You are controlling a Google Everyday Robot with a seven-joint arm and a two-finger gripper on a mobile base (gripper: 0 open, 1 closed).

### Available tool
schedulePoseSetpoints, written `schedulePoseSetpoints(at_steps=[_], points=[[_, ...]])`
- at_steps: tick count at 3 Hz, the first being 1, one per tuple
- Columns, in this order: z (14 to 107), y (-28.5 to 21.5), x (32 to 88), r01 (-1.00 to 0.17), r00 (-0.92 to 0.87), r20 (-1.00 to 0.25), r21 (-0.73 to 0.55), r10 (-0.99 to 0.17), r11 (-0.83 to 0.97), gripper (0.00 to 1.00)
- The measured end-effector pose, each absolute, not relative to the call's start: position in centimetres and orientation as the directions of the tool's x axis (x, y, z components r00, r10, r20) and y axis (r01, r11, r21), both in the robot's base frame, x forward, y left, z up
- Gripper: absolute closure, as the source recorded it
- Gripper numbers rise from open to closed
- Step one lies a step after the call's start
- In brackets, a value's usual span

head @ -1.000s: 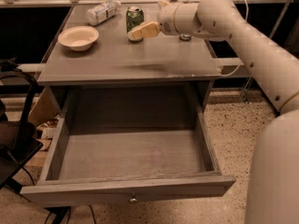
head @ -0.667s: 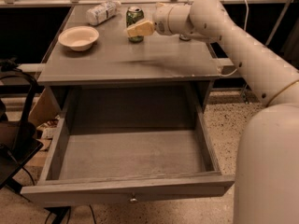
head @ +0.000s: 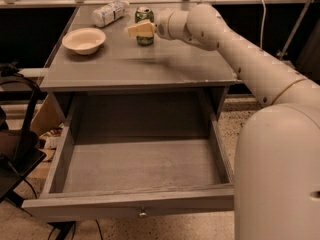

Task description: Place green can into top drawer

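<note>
The green can [head: 145,17] stands upright at the back of the grey tabletop [head: 150,64], near its middle. My gripper [head: 140,29] reaches in from the right and sits right at the can, overlapping its front at mid-height. The can still rests on the tabletop. The top drawer [head: 125,203] is pulled wide open below the tabletop, with its small round knob [head: 143,214] on the front panel. Nothing lies inside the drawer.
A white bowl [head: 84,39] sits at the back left of the tabletop. A clear plastic bottle [head: 108,13] lies on its side behind it, left of the can. A dark chair [head: 17,149] stands left of the drawer. My arm [head: 250,59] spans the right side.
My gripper has moved left along the back of the tabletop and now overlaps the green can. The can, bowl, bottle and drawer have not moved.
</note>
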State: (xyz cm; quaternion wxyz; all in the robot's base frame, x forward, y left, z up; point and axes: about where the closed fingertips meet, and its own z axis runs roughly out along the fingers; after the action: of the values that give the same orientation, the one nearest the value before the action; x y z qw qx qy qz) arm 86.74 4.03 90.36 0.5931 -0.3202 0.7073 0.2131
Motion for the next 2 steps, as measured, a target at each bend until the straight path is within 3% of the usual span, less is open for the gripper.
schedulePoseSetpoints(at_steps=[1,2], points=[[90.1,4.2,87.8,-0.681,-0.106,-0.978,-0.059,-0.179,0.730,0.00],[89.8,5.0,88.9,-0.676,-0.103,-0.982,-0.047,-0.158,0.735,0.18]])
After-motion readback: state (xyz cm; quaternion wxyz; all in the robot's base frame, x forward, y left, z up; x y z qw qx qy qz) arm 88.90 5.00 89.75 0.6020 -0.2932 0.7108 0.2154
